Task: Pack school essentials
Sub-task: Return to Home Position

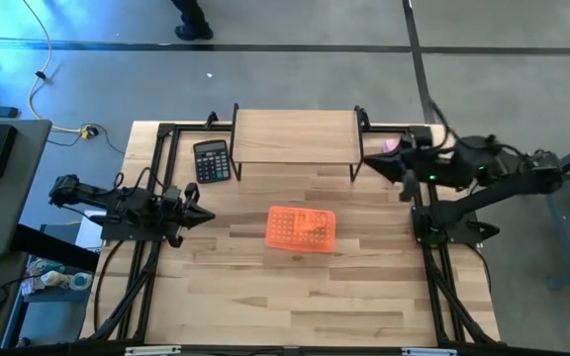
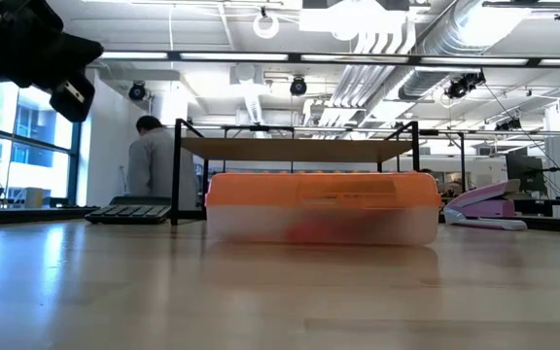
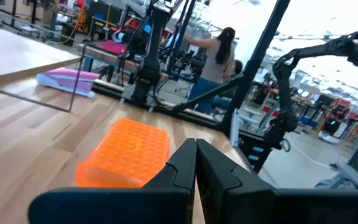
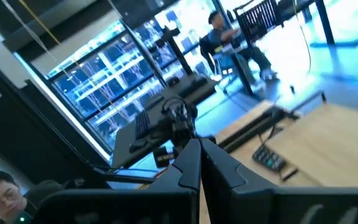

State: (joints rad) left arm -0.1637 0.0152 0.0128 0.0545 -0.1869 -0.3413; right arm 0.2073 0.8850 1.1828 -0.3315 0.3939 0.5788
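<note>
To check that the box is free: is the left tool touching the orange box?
Apart. The high view shows bare table between the left tool and the orange box.

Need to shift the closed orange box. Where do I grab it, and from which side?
I'd come straight down at mid-length on the orange box and close the fingers across its two long sides. It lies flat, lid shut, long axis left to right in the high view, so that span is narrower, and nothing stands against either side.
</note>
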